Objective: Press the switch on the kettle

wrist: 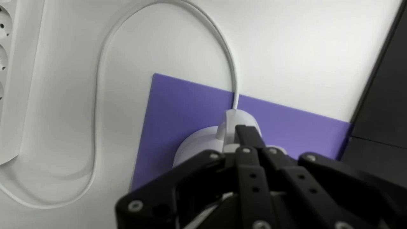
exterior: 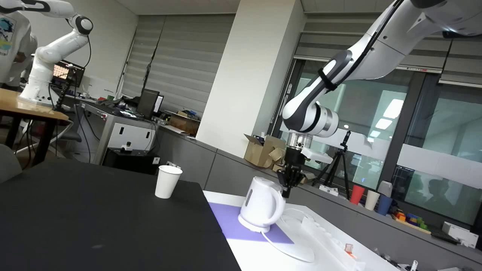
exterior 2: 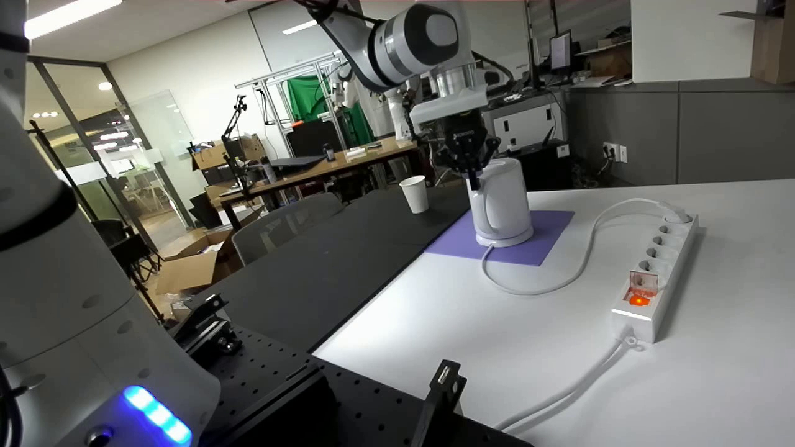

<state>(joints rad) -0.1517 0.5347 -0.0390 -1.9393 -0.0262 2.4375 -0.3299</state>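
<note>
The white kettle (exterior: 256, 203) stands upright on a purple mat (exterior: 229, 222), its loop handle towards my gripper. It also shows in an exterior view (exterior 2: 510, 202) and partly in the wrist view (wrist: 203, 140). My gripper (exterior: 286, 192) points down at the upper end of the handle, its fingertips (exterior 2: 474, 181) close to the handle top. In the wrist view the two fingertips (wrist: 249, 135) are together with nothing visible between them, and they cover part of the handle. I cannot tell whether they touch it. The kettle's switch is not clearly visible; the fingers hide that area.
A white cord (exterior 2: 587, 261) runs from the kettle base to a power strip (exterior 2: 671, 273) with a lit orange switch. A white paper cup (exterior: 167, 182) stands on the black table (exterior: 113, 222) beside the white table (exterior 2: 435, 323).
</note>
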